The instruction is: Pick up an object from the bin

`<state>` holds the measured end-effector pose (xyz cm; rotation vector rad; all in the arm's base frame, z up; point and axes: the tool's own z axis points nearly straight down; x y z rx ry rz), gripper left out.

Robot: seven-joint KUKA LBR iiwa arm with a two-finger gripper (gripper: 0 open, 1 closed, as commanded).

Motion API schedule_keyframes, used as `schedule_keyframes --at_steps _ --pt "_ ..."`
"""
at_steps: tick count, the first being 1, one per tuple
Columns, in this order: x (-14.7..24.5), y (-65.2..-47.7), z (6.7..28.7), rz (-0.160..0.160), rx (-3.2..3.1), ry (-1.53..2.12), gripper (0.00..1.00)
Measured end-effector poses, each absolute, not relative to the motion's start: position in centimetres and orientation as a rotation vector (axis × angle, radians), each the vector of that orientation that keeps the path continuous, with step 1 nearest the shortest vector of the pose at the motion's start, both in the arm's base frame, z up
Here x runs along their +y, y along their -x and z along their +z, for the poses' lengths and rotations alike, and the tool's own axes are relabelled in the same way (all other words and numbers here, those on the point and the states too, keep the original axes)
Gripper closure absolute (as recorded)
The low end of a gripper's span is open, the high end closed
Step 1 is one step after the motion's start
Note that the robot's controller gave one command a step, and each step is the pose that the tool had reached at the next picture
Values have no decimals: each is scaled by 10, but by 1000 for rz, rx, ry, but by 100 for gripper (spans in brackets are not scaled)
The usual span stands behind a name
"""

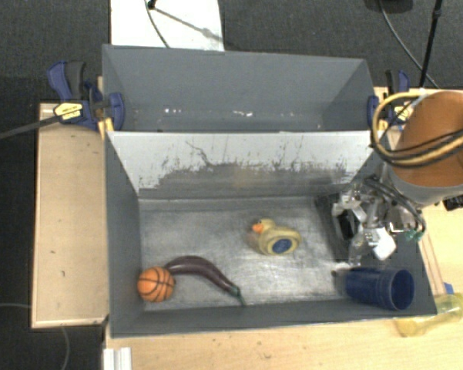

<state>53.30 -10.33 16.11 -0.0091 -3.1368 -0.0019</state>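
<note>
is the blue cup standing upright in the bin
No, the blue cup lies on its side on the floor of the bin, in its near right corner.

Layout of the bin (239, 160), seen from above. In the front left corner of its floor lies a ball (156, 284). An aubergine-shaped toy (204, 272) lies just beside the ball on its right and runs rightward along the front wall. A duck toy (273, 237) sits near the middle of the floor, behind and to the right of the aubergine-shaped toy's far tip and apart from it. A cup (377, 287) lies on its side in the front right corner. The gripper (362, 241) is near the right wall, just behind the cup and to the right of the duck toy.
</note>
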Motion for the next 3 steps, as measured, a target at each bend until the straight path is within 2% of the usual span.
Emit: schedule_keyframes --at_steps 1,2,3 --pt "-103 -535 165 1 -3145 5 0" --pt "-25 -523 74 -3 -3154 15 100" --pt "-25 -523 74 -3 -3154 12 100"
